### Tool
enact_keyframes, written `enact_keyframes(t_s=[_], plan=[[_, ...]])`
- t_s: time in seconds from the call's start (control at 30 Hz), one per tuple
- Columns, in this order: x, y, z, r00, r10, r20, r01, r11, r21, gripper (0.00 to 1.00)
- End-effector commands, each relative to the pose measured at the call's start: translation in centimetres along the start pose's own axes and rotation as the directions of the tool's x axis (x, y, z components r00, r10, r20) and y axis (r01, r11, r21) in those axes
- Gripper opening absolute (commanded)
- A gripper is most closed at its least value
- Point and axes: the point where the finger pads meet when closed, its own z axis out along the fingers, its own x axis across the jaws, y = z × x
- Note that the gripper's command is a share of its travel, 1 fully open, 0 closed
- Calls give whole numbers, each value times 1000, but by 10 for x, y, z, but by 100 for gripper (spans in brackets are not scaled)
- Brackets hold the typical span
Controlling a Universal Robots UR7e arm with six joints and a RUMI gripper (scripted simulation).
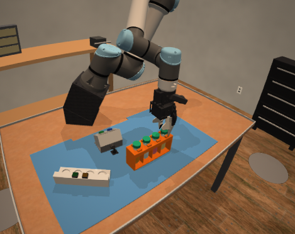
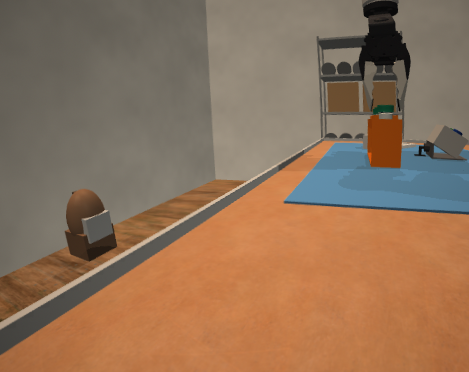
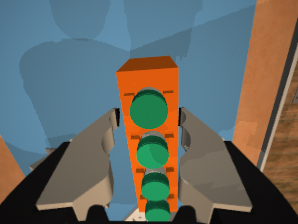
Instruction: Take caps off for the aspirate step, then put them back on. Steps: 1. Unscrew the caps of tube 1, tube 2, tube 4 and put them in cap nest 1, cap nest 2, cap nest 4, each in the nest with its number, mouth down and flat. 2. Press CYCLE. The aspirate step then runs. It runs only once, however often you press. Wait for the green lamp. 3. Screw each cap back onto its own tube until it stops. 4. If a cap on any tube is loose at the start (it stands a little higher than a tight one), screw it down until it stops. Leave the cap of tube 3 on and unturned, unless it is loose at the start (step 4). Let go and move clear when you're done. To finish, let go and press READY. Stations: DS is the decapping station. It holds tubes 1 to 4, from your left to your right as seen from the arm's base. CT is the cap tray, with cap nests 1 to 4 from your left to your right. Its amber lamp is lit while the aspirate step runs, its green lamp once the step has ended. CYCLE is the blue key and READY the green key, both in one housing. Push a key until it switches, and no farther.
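The orange decapping station (image 1: 130,159) (image 2: 386,145) (image 3: 150,64) holds four green-capped tubes. My gripper (image 1: 165,129) (image 2: 385,106) (image 3: 149,109) is open around the tube 1 cap (image 1: 164,132) (image 2: 384,109) (image 3: 149,109), with a gap on each side in the wrist view. The tube 2 cap (image 1: 155,135) (image 3: 152,153), tube 3 cap (image 1: 146,139) (image 3: 155,186) and tube 4 cap (image 1: 136,144) (image 3: 158,210) are on their tubes. Small height differences cannot be judged. The white cap tray (image 1: 82,181) has empty nests; its green lamp (image 1: 75,175) and amber lamp (image 1: 85,175) look dark.
The grey key housing (image 1: 109,140) (image 2: 442,142), with the blue CYCLE key (image 1: 109,129) and green READY key (image 1: 101,132), stands between the station and the arm side. A small black bracket (image 1: 114,151) (image 2: 422,150) is beside it. A raised rim (image 1: 186,188) edges the table.
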Motion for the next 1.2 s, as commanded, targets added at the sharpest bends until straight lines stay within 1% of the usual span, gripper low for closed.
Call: enact_keyframes(t_s=[0.0,0.03,0.07,0.1,0.13,0.17,0.47,0.5,0.97,1.07,1.17], plan=[[0,0,0,967,255,-8,-255,967,-16,35],[0,0,0,967,255,-8,-255,967,-16,35],[0,0,0,942,335,-9,-335,942,-15,35],[0,0,0,942,335,-9,-335,942,-15,35],[0,0,0,911,412,-10,-412,911,-14,35],[0,0,0,891,454,-11,-455,891,-14,35],[0,0,0,891,454,-11,-455,891,-14,35],[0,0,0,891,454,-11,-455,891,-14,0],[0,0,0,891,454,-11,-454,891,-13,0],[0,0,0,949,316,-9,-316,949,-15,0],[0,0,0,985,171,-7,-171,985,-16,0]])
